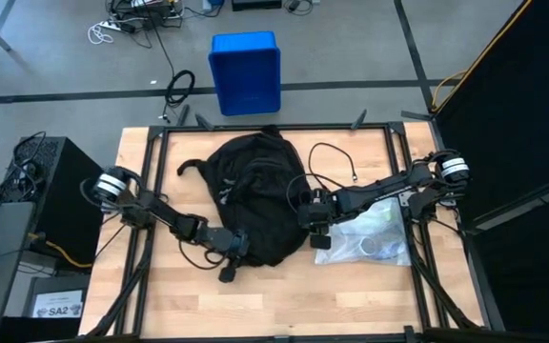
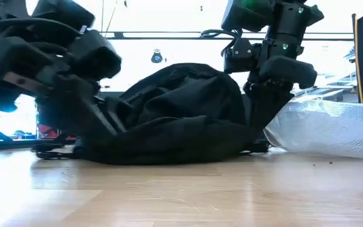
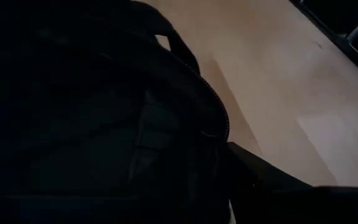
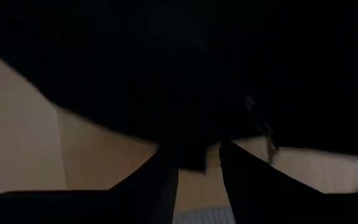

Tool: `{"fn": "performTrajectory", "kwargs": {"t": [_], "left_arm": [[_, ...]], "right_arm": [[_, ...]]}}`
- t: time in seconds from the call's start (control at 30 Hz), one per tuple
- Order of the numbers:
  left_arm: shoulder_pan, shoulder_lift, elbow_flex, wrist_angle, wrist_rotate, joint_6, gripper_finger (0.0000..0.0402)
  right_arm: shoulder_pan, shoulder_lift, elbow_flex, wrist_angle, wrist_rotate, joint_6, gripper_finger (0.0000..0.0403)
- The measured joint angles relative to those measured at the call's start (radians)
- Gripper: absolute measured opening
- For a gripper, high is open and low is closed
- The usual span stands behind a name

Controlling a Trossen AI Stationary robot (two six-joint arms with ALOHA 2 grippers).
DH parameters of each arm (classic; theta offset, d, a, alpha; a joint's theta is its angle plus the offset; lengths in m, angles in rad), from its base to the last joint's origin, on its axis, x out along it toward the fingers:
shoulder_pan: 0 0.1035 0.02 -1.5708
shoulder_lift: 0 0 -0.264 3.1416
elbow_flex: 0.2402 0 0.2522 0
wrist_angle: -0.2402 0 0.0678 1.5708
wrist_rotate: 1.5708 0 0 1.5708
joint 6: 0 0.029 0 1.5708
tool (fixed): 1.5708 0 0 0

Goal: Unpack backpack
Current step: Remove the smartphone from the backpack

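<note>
The black backpack (image 1: 255, 195) lies on the wooden table (image 1: 284, 295), bulging up in the middle (image 2: 181, 107). My left gripper (image 1: 233, 250) is at its near left edge, shut on dark fabric that fills the left wrist view (image 3: 104, 124). My right gripper (image 4: 199, 177) stands at the pack's right side (image 1: 315, 217), pointing steeply down and closing on a fold of the pack. My left gripper has the backpack at its near left edge (image 1: 244, 250), coming in low from the table's left side. The dark fabric hides the fingers, so the kind of hold does not show. The pack's underside rests on the table. My right gripper is closing on a small fold of black fabric (image 4: 194, 155) at the backpack's right edge between its two fingers (image 4: 160, 186). It comes from above, slanting down. The fold hangs just above the table top, while the rest of the pack lies on the table.
A clear plastic bag (image 1: 375, 238) lies on the table right of the pack, under my right arm, and shows as a crinkled white heap (image 2: 333, 129). A thin black cable (image 1: 336, 157) loops at the far right. A blue bin (image 1: 246, 71) stands on the floor beyond the far edge.
</note>
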Motion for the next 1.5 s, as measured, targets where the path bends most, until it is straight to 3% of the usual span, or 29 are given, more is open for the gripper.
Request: {"fn": "performTrajectory", "kwargs": {"t": [0.47, 0.7, 0.8, 0.97, 1.2, 1.33, 1.5], "left_arm": [[-0.087, -0.487, -0.2, 0.009, -0.205, 0.044, 0.0082], [-0.082, -0.645, -0.201, -0.012, -0.739, 0.292, 0.0082], [-0.04, -0.716, -0.192, -0.006, -0.838, 0.395, 0.0082], [0.097, -0.845, -0.191, -0.029, -0.77, 0.445, 0.0082], [0.411, -0.912, -0.172, -0.186, -0.512, 0.328, 0.008], [0.611, -0.878, -0.092, -0.393, -0.355, 0.249, 0.0077], [0.8, -0.811, 0.019, -0.526, -0.254, 0.239, 0.008]], "right_arm": [[-0.004, 0.0, 0.0, 0.019, 0.101, -0.039, 0.0087], [-0.053, -0.045, 0.042, -0.067, 0.339, -0.058, 0.0086], [-0.089, -0.113, 0.051, -0.04, 0.401, -0.099, 0.0083], [-0.22, -0.228, 0.053, 0.131, 0.373, -0.26, 0.0078], [-0.519, -0.208, 0.054, 0.377, -0.117, -0.35, 0.008], [-0.644, -0.129, 0.054, 0.425, -0.251, -0.362, 0.0086], [-0.728, -0.025, 0.053, 0.469, -0.398, -0.427, 0.0112]]}}
